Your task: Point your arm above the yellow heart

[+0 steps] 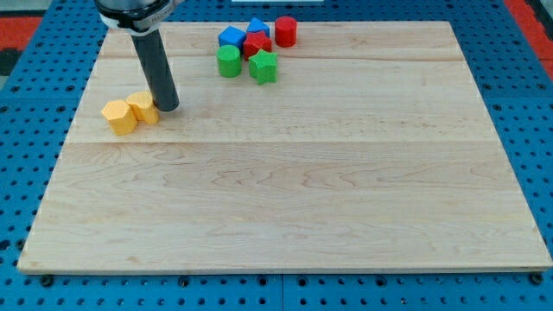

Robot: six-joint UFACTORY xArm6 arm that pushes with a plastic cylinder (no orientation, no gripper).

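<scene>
Pale wooden board point(285, 207) on blue pegboard. Two yellow blocks at view's left: yellow hexagon-like block point(119, 116), yellow heart point(143, 108) beside it. Bare rod, no jaws; my tip point(168, 109) touching heart's right side. Target spot lies up-left of my tip.

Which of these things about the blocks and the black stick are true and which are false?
1. My tip sits just to the view's right of the two yellow blocks. True.
2. The red cylinder lies at the view's bottom. False: it is near the view's top, in the cluster.
3. Two green blocks sit on the lower side of that cluster. True.
4. The blue blocks touch the yellow ones. False: they lie far apart, the blue ones up in the cluster.
5. All the blocks lie on the wooden board. True.
</scene>
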